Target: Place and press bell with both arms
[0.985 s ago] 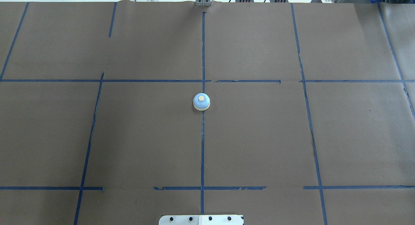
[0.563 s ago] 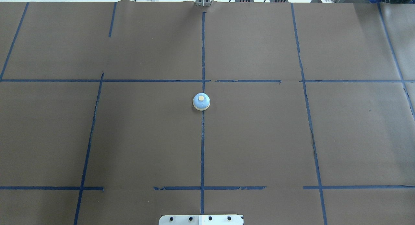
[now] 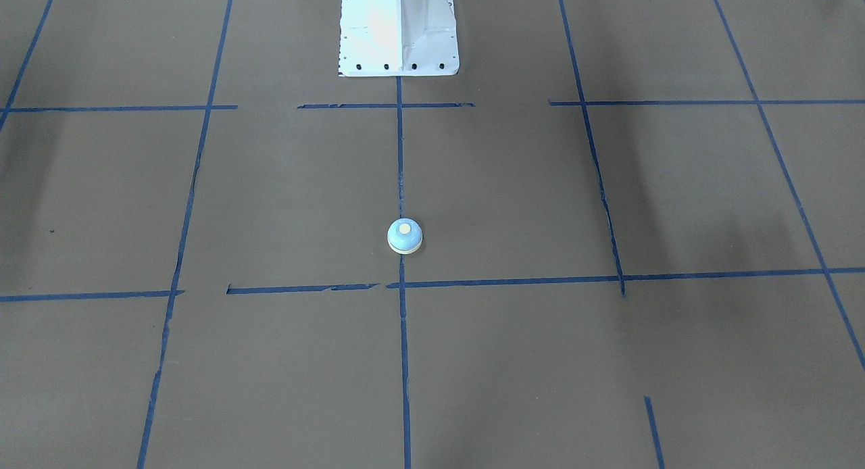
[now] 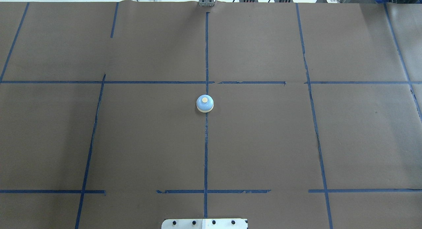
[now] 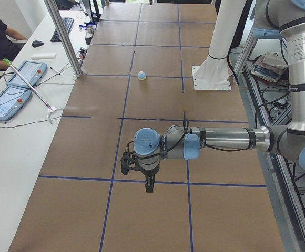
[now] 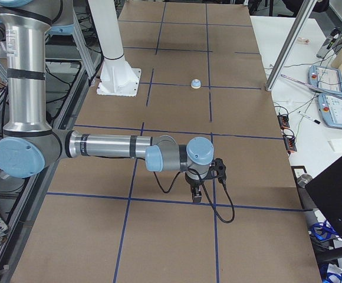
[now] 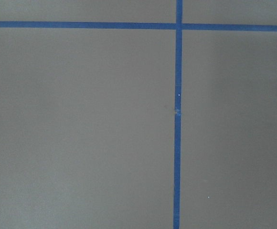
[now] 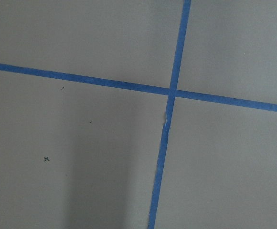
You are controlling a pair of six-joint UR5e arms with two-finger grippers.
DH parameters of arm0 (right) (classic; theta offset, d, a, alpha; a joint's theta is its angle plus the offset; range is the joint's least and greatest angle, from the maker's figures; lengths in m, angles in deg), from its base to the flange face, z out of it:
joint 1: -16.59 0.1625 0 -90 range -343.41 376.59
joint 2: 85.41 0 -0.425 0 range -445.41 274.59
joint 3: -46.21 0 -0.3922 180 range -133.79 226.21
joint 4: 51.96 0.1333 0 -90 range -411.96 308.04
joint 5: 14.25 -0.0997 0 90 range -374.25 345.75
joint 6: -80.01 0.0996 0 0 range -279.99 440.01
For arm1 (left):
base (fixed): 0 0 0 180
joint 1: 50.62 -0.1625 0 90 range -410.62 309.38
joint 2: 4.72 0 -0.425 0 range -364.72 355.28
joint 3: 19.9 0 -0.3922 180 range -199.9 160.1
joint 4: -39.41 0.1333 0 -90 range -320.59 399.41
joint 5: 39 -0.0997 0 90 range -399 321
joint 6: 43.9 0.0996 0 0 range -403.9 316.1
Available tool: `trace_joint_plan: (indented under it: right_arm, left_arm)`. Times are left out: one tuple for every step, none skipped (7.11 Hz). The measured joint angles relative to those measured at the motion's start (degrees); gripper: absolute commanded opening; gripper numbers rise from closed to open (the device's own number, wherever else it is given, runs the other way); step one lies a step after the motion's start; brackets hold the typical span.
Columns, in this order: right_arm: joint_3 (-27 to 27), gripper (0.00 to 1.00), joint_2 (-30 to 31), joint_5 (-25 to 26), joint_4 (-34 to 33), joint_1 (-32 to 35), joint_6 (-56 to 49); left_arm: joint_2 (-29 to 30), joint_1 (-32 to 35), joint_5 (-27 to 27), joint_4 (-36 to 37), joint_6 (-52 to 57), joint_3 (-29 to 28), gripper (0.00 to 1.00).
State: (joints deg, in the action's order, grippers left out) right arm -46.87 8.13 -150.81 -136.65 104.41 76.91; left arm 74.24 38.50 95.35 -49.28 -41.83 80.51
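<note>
Front-facing: shows the bell upright on the table, right on the middle tape line, just short of the crossing, well apart from the white base. Shows no arm and no gripper.

Overhead: gives the same bell on the centre line, button up, standing alone. Again shows no gripper.

Left side: finds the left gripper pointing down, high over the table, far from the bell. Cannot tell from here whether open or closed.

Right side: finds the right gripper pointing down too, near a tape crossing, far from the bell. Cannot tell its state either. Holds no bell, in any case.

Wrist views: show only bare table and blue tape, no fingers, no bell.

Seems placed already, so probably only the press remains. Bring one arm along the table and come down on the button straight from above, not at a slant. Better to press with closed fingers, for a firm tip. Steady the cream rim with the other gripper, because such a small bell may slide. Keep the two arms apart over the centre.
</note>
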Motion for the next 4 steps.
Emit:
trace_joint_plan:
  right_arm:
    - [-0.50,1.00,0.74,-0.44,0.02,1.23,-0.13]
    - [-1.11,1.00,1.41,-0.85,-0.12,2.10,-0.15]
    - [-1.41,1.00,2.28,-1.04,-0.41,2.32,-0.15]
    - [-1.56,1.00,3.17,-1.07,-0.77,2.11,-0.18]
  left_arm:
    - [0.31,-1.10,-0.64,-0.14,0.05,0.82,1.00]
    - [0.44,-1.56,-1.66,0.63,0.08,2.72,1.00]
    - [0.44,-1.75,-2.40,2.74,0.06,4.46,1.00]
    - [0.50,-1.81,-2.54,5.09,0.03,5.16,1.00]
